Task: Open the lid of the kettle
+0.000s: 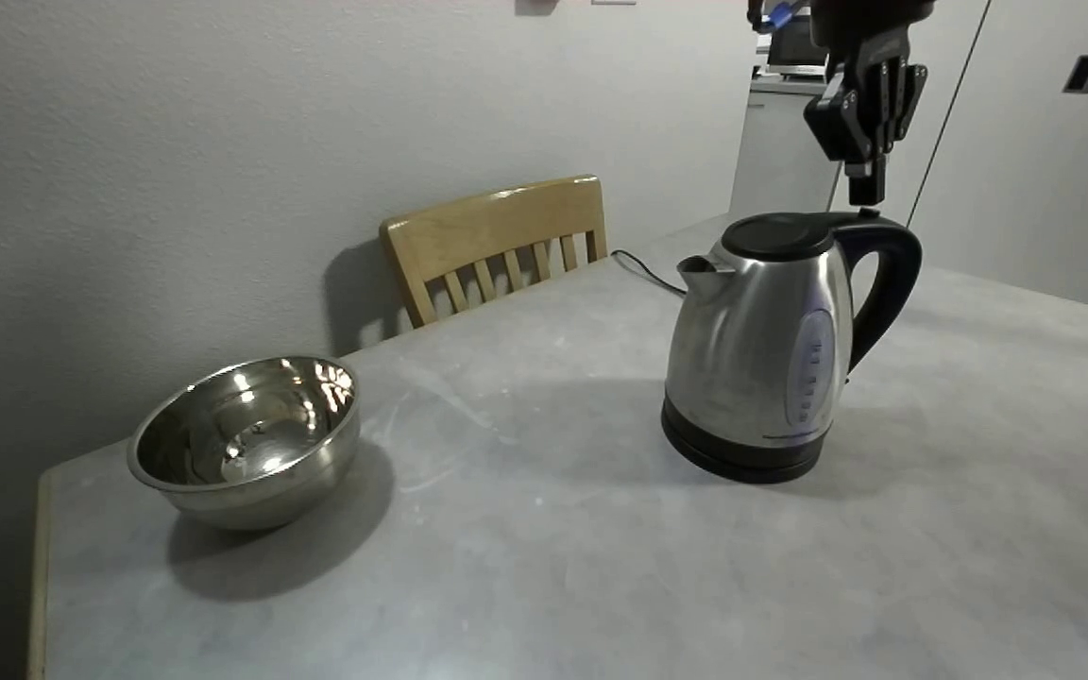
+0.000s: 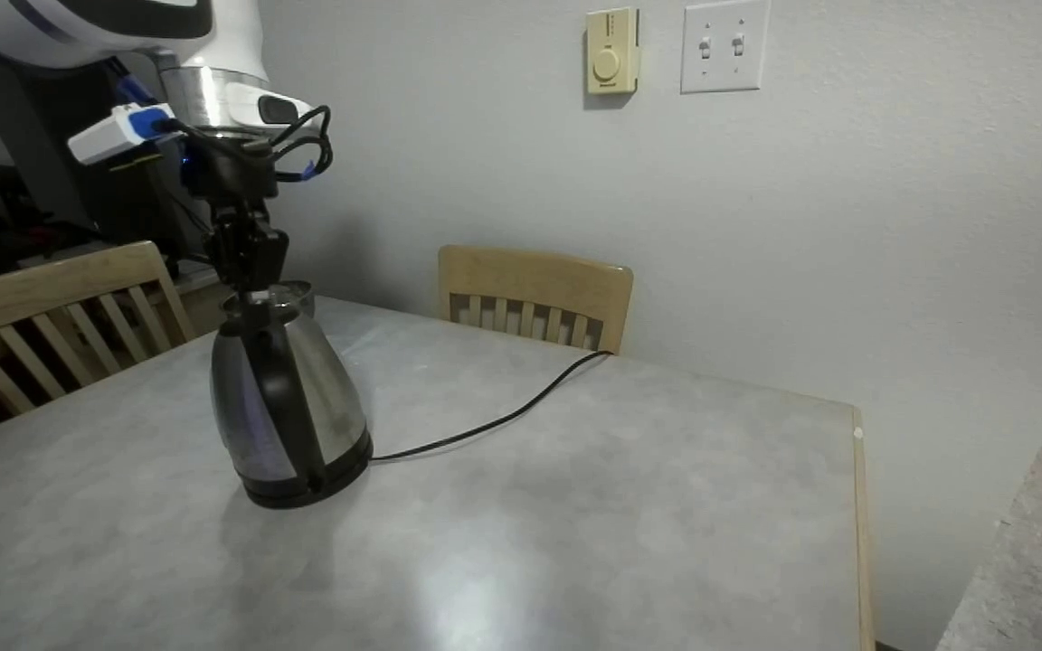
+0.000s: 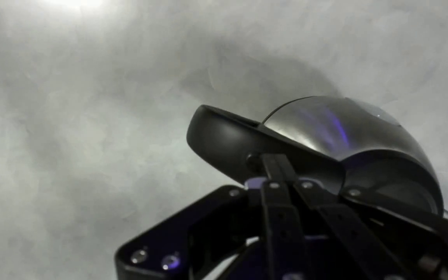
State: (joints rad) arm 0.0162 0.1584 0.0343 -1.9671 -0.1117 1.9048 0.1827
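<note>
The brushed steel kettle [image 1: 752,349] stands upright on its black base; it also shows in an exterior view [image 2: 331,389] and the wrist view [image 3: 356,124]. Its black lid [image 1: 780,234] lies flat and closed on top, and shows partly in the wrist view [image 3: 403,186]. The black handle [image 1: 898,274] has a small round button [image 1: 870,213] on top, also visible in the wrist view [image 3: 253,161]. My gripper [image 1: 867,189] points down with fingertips [image 3: 278,163] together and nothing between them. It is just above the handle top beside the button; I cannot tell whether it touches.
A shiny metal bowl [image 1: 251,444] sits near the table's [image 1: 553,567] edge, away from the kettle. A black cord [image 2: 503,420] runs from the kettle base to the table edge. Wooden chairs [image 2: 535,280] [image 2: 60,307] stand at the table. A wall [image 1: 317,113] rises behind it.
</note>
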